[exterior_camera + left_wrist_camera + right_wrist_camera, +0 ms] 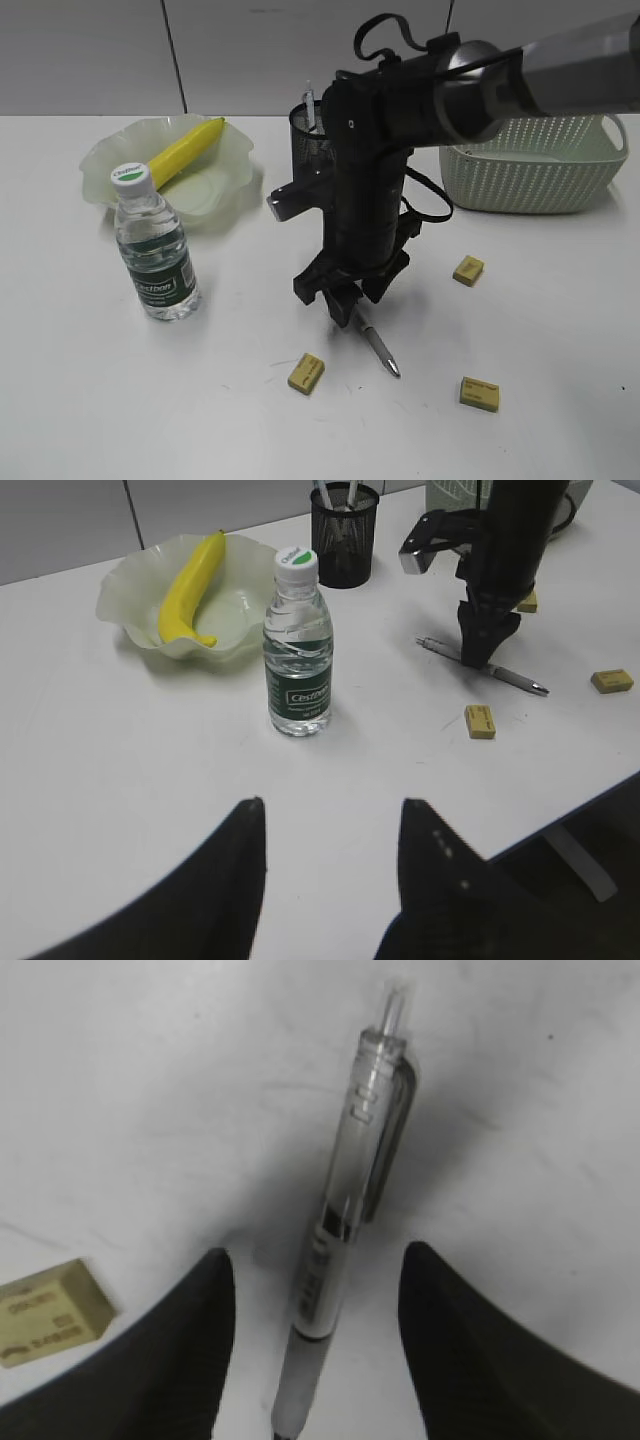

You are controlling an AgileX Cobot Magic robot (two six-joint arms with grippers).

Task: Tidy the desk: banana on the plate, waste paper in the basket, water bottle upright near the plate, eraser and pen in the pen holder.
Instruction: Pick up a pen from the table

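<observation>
One smooth yellow curved banana (187,150) lies in the single pale green glass plate with a wavy rim (105,160) at the back left of the white desk (120,400). One small clear plastic water bottle with a dark green label and white cap (154,245) stands upright just in front of that plate. One black mesh pen holder (344,538) stands behind the middle of the desk, with two pens showing in it from the left wrist view. One grey-green perforated plastic basket (540,165) sits at the back right.

Three small yellow rectangular erasers lie on the desk: one in front of the middle (306,373), one at the front right (480,392), and one further back on the right (468,270). One clear-barrelled click pen with a metal tip (345,1220) lies flat on the desk.

The right gripper (315,1355) points straight down over this pen, its jaws open and straddling the barrel, one finger on each side, not closed on it. The left gripper (330,860) hovers over the near edge of the desk, well apart from the bottle, its jaws open and holding nothing.
</observation>
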